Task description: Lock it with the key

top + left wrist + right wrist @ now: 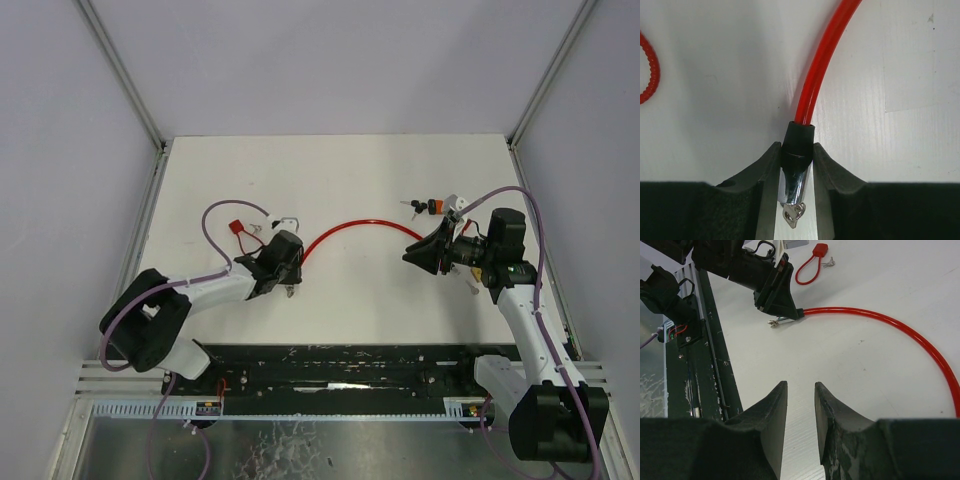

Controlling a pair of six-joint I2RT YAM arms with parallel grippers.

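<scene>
The lock is a red cable (350,225) ending in a black collar and a chrome cylinder (794,176). My left gripper (796,156) is shut on that collar and cylinder. A small silver key (792,216) with a ring sticks out of the cylinder's near end, between the jaws. In the right wrist view the key (774,322) shows just below the left gripper (775,290). My right gripper (801,386) is open and empty. It hovers over bare table at the cable's right end (415,255) and faces the left arm.
A red loop with a tag (237,228) and spare keys (828,262) lies behind the left gripper. A small orange and black part (432,207) sits behind the right gripper. A dark rail (330,365) runs along the near edge.
</scene>
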